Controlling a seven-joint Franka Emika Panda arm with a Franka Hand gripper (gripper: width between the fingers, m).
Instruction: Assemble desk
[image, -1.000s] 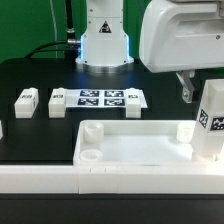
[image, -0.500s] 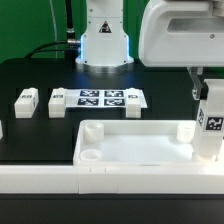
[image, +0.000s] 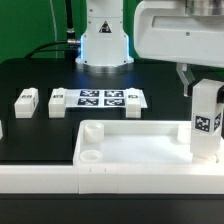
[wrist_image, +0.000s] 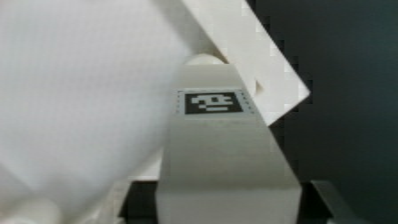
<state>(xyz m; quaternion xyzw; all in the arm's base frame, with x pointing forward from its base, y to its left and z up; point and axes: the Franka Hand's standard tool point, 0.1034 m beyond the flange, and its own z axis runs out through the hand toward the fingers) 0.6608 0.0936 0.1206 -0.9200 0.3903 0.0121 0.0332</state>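
**Inspector A:** Gripper condition?

**Inspector B:** The gripper (image: 204, 86) is clamped on the upper end of one white leg (image: 207, 125). In the wrist view the leg fills the whole gap between the jaws, with both set against its sides.

**Inspector A:** Where does that leg stand?

**Inspector B:** It is upright with its marker facing the exterior camera. It stands at the end corner of the tabletop (image: 135, 150) on the exterior view's right. Its foot meets that corner, but I cannot tell whether it is seated in the socket.

**Inspector A:** And the tabletop?

**Inspector B:** It lies flat on the bench (image: 40, 75), rim up, against the long white rail (image: 40, 182).

**Inspector A:** Other parts?

**Inspector B:** One loose leg (image: 26, 99) and a second loose leg (image: 57, 102) lie side by side on the bench. They are well apart from the tabletop and just beside the marker board (image: 103, 98).
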